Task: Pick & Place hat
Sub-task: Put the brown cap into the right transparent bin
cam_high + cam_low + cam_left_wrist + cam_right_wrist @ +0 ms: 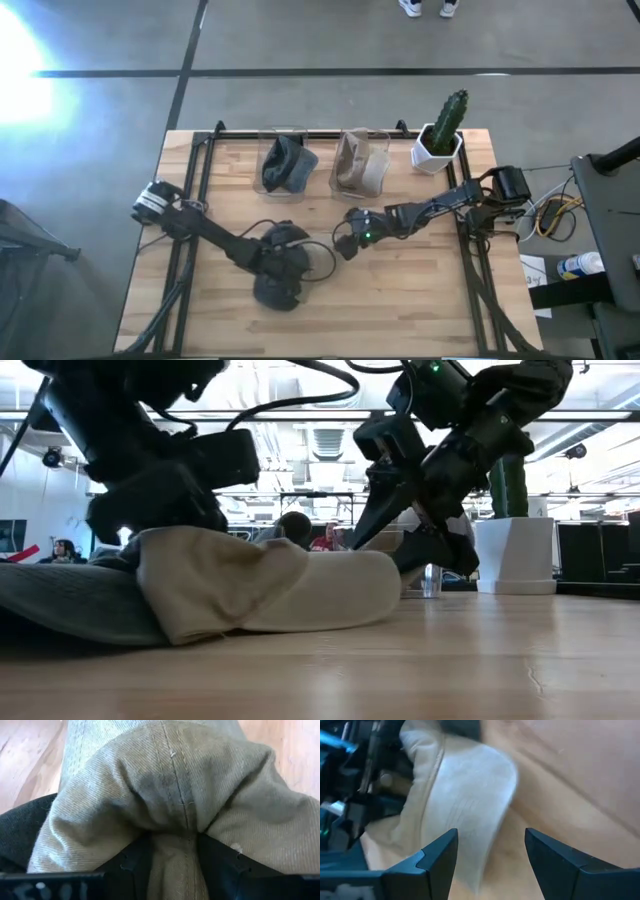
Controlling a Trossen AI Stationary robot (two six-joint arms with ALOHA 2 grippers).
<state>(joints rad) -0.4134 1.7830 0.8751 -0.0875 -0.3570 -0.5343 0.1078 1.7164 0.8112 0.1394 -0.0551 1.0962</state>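
Note:
A khaki cap lies on the table with its brim pointing toward my right gripper. Its other side rests on a dark hat. My left gripper stands over the cap's crown, shut on its cloth. In the high view it hides most of the cap. My right gripper is open, a little right of the cap, with its fingers pointing at the brim and touching nothing. In the high view it is at the table's middle. My left gripper pinches a bunched fold of the cap's crown, at a stitched seam, between its two fingers. It comes from above, pointing down. The cloth bulges up in front of the fingers. The cap lies on the table and on the dark hat.
Two clear bins stand at the far edge, one holding a dark hat and one a beige hat. A cactus in a white pot stands at the far right corner. The dark hat lies under my left gripper. People sit in the room beyond.

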